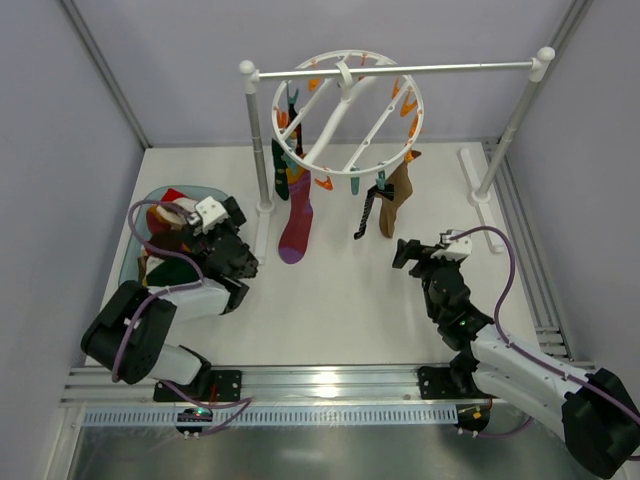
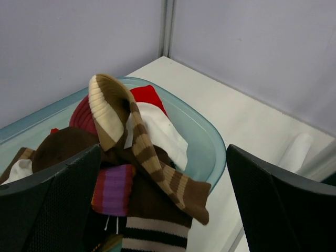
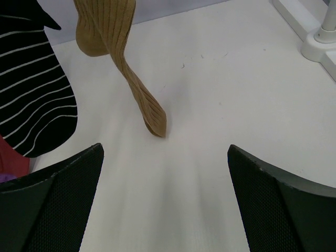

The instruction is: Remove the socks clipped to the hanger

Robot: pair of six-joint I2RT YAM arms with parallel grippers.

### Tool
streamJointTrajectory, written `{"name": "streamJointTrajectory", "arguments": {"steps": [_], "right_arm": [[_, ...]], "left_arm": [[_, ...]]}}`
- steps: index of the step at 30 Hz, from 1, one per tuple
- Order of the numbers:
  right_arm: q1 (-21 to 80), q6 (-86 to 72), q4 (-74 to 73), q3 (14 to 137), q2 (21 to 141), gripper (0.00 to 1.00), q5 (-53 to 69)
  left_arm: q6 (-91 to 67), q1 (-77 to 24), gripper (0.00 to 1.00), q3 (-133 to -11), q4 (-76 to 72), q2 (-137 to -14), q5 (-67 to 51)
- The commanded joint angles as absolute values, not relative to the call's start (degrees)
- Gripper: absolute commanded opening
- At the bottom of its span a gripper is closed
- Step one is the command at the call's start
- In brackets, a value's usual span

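Your left claw (image 2: 164, 157) and right claw (image 3: 165, 152) are both gaping open, gripping nothing. Socks (image 1: 297, 225) are hanging limp from the hanger (image 1: 330, 128) above the surface (image 1: 340, 310). They're looking soft and light, so I'd judge you're best pinching the tan sock (image 3: 113, 31) high on its leg.

Several socks (image 1: 296, 225) hang clipped beneath the white hanger (image 1: 322, 130).

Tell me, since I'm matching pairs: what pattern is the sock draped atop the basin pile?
The sock has brown and tan stripes; the left wrist view shows it best.
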State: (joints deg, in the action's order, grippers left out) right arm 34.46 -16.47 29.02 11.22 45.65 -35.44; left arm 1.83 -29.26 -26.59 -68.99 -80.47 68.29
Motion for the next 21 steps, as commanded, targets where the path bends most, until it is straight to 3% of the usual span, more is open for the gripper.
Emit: {"name": "streamJointTrajectory", "arguments": {"steps": [1,10,14,21], "right_arm": [[34.19,-17.05,31.55,10.72,45.26,1.0,-36.12],[34.01,-16.44,32.86,10.2,45.96,1.0,-36.48],[33.93,-15.91,33.57,10.55,47.54,1.0,-36.47],[33.31,-15.38,34.98,10.37,49.57,1.0,-36.13]], "left_arm": [[12.47,-33.3,1.0,-28.73,-88.51,-82.44,71.2],[19.33,-40.16,1.0,-33.31,-86.93,-87.54,53.74],[13.38,-41.66,1.0,-38.05,-70.34,-87.1,46.33],[12.13,-41.49,1.0,-36.04,-67.85,-85.61,36.92]]}}
